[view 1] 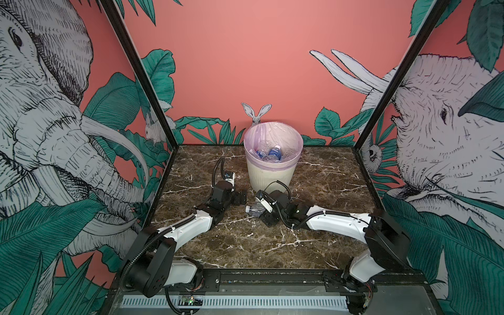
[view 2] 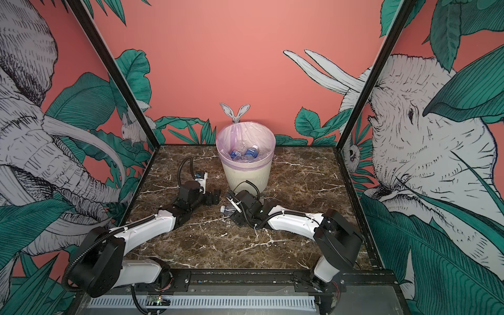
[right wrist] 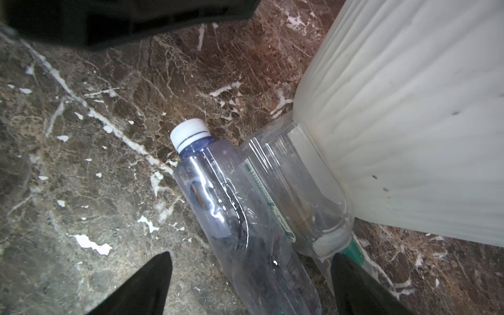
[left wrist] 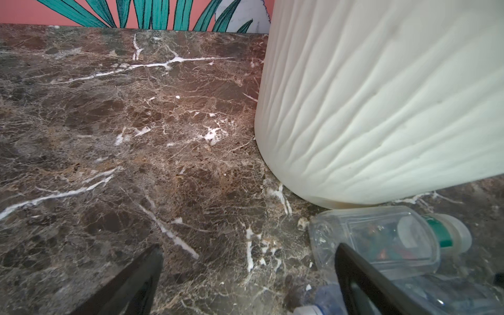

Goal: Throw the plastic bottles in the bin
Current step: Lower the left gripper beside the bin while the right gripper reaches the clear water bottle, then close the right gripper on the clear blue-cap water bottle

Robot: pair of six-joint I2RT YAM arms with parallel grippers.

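Now right gripper (right wrist: 252, 254) spread wide, straddling clear white-capped plastic bottle (right wrist: 218, 207) lying on brown marble tabletop (right wrist: 81, 163) near cream ribbed bin (right wrist: 409, 109). I should centre on body, clear green-capped clear bottle (right wrist: 300, 185), close gently. Left gripper (left wrist: 248, 246) released, empty.

We've got the bin (view 1: 272, 174) standing upright at the back middle of the tabletop (view 1: 313, 245). It's cream-white, ribbed and tapered, with a pale lilac liner (view 1: 273, 131) folded over the rim. Inside we can see a heap of clear bottles (view 2: 236, 153), with a blue-labelled bottle (view 1: 274, 154) on top, tilted white cap upward. Two are down on the marble, in front of the bin. The white-capped bottle (right wrist: 231, 212), clear with a bluish tint, lies on its side. The green-capped bottle (right wrist: 300, 191), squarer in body, lies alongside, touching it, their caps at opposite ends. We see that one's side right against the bin's foot.
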